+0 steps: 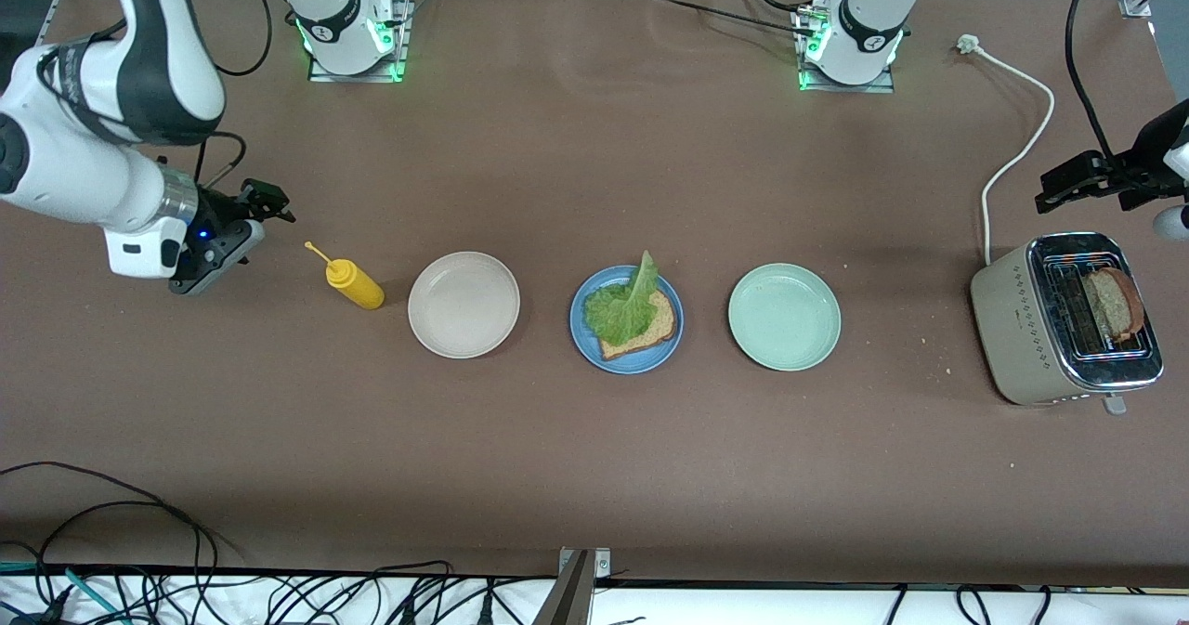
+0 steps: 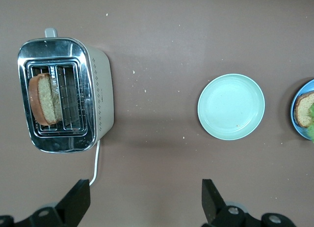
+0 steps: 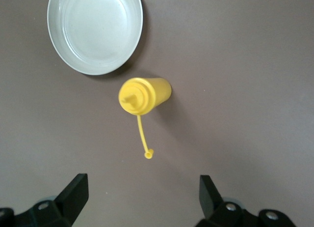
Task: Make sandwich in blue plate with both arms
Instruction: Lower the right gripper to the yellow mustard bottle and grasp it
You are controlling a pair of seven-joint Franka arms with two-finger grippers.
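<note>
no brand or lettering can be read on anything here. the left gripper (image 2: 142,202) hangs in the air with its fingers (image 2: 73,200) spread wide and nothing between them — the toaster (image 1: 1064,320) sits on the table ahead of the fingertips, a brown bread slice (image 1: 1112,304) standing upright in one of its slots. the right gripper (image 3: 140,200) is also up, over bare table at the right arm's end, its fingers (image 3: 73,192) just as far apart and empty; the yellow squeeze bottle (image 3: 143,97) stands ahead of them, its cap dangling on a strap.

the blue plate (image 1: 583,337) lies mid-table between the cream plate (image 1: 463,304) and the mint-green plate (image 1: 784,316), well apart from both grippers. on it rests one bread slice (image 1: 650,330) with a ruffled lettuce leaf (image 1: 624,305) on top — uncovered.
</note>
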